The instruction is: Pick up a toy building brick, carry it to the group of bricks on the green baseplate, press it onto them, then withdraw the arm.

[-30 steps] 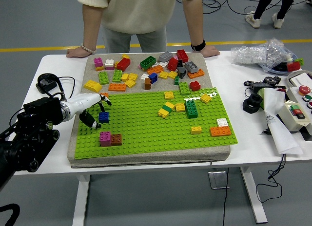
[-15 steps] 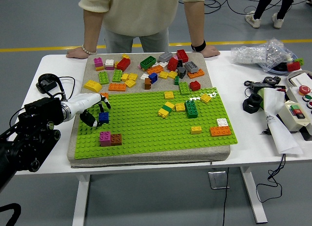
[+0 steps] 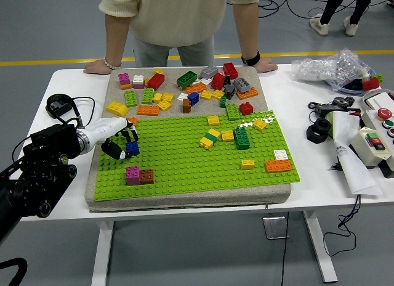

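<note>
Blue brick (image 3: 132,148) pinched in your left hand (image 3: 121,144) fingers; carry step. Next, bring it down squarely onto the magenta-and-brown pair (image 3: 140,174).

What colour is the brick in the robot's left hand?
Blue brick, held by the left hand; head view shows it.

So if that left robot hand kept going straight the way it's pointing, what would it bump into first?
The left robot hand points rightward over the green baseplate, its fingers around a blue brick. Straight on lies bare baseplate; the first thing it would probably meet is the yellow and green brick cluster, though depth is hard to judge.
</note>
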{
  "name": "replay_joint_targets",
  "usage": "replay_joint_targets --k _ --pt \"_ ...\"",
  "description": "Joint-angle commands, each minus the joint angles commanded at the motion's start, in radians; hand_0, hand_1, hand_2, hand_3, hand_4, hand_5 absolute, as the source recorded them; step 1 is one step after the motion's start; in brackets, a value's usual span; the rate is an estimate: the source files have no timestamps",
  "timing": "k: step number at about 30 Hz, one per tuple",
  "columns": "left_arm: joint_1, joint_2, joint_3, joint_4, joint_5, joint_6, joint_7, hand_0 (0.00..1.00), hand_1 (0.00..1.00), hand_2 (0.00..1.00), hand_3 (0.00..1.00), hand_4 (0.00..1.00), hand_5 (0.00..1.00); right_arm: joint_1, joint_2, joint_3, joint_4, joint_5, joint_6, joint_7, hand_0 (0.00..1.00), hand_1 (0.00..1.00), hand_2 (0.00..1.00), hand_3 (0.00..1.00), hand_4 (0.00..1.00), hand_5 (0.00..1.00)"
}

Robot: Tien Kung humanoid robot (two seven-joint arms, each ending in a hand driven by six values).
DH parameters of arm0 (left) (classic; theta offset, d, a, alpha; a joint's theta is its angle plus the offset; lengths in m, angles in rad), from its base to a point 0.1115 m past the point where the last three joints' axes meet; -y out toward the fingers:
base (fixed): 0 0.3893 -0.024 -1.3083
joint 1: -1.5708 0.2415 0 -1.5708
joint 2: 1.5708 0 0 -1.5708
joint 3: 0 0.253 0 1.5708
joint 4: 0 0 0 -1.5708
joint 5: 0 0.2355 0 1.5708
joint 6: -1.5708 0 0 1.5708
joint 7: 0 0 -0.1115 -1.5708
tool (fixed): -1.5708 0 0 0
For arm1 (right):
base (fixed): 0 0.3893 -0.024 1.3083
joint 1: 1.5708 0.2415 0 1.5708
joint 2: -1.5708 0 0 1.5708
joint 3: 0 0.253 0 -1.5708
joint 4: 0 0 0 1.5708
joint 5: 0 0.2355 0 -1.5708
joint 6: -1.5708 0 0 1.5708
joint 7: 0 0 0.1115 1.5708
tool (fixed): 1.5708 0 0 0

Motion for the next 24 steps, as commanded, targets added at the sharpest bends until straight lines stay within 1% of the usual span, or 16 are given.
replay_joint_targets --k 2,3,8,9,12,15,17,20,21,24 --pt "0.003 -0.001 -0.002 0.003 -0.004 0.011 -0.002 0.633 0.703 0.521 0.606 0.694 0.002 0.000 0.000 0.001 0.000 0.000 0.000 0.000 0.761 0.676 0.718 0.737 0.998 0.683" --pt "0.004 -0.001 -0.002 0.003 -0.006 0.014 -0.003 0.603 0.671 0.511 0.573 0.635 0.002 0.000 0.000 0.001 0.000 -0.001 0.000 0.000 0.761 0.676 0.718 0.737 0.998 0.683" --pt "0.011 -0.001 -0.008 -0.006 -0.013 0.017 -0.003 0.603 0.671 0.511 0.573 0.635 0.002 -0.003 0.001 0.001 0.000 -0.002 0.000 -0.001 0.761 0.676 0.718 0.737 0.998 0.683" --pt "0.013 0.000 -0.011 -0.010 -0.013 0.017 -0.003 0.590 0.640 0.505 0.551 0.594 0.002 -0.003 0.001 0.001 0.000 -0.003 0.000 -0.001 0.761 0.676 0.718 0.737 0.998 0.683" --pt "0.021 0.003 -0.021 -0.031 -0.009 0.014 -0.002 0.590 0.640 0.505 0.551 0.594 0.002 -0.004 0.001 0.001 0.000 -0.002 0.000 -0.001 0.761 0.676 0.718 0.737 0.998 0.683" --pt "0.030 0.008 -0.033 -0.059 -0.004 0.010 0.000 0.587 0.626 0.501 0.546 0.588 0.002 -0.005 0.002 0.001 0.000 -0.002 0.000 -0.001 0.761 0.676 0.718 0.737 0.998 0.683" --pt "0.043 0.018 -0.044 -0.101 0.003 0.004 0.003 0.587 0.626 0.501 0.546 0.588 0.002 -0.006 0.002 0.001 0.000 -0.001 0.000 -0.001 0.761 0.676 0.718 0.737 0.998 0.683" --pt "0.054 0.025 -0.048 -0.135 0.006 0.001 0.005 0.587 0.626 0.501 0.546 0.588 0.002 -0.007 0.002 0.000 0.000 0.000 0.000 0.000 0.761 0.676 0.718 0.737 0.998 0.683" --pt "0.059 0.029 -0.049 -0.149 0.008 -0.001 0.005 0.584 0.612 0.500 0.544 0.578 0.002 -0.008 0.003 0.000 0.000 0.000 -0.001 0.000 0.761 0.676 0.718 0.737 0.998 0.683" --pt "0.082 0.043 -0.050 -0.214 0.009 -0.011 0.008 0.584 0.612 0.500 0.544 0.578 0.002 -0.009 0.003 0.001 0.000 0.000 -0.001 0.000 0.761 0.676 0.718 0.737 0.998 0.683"
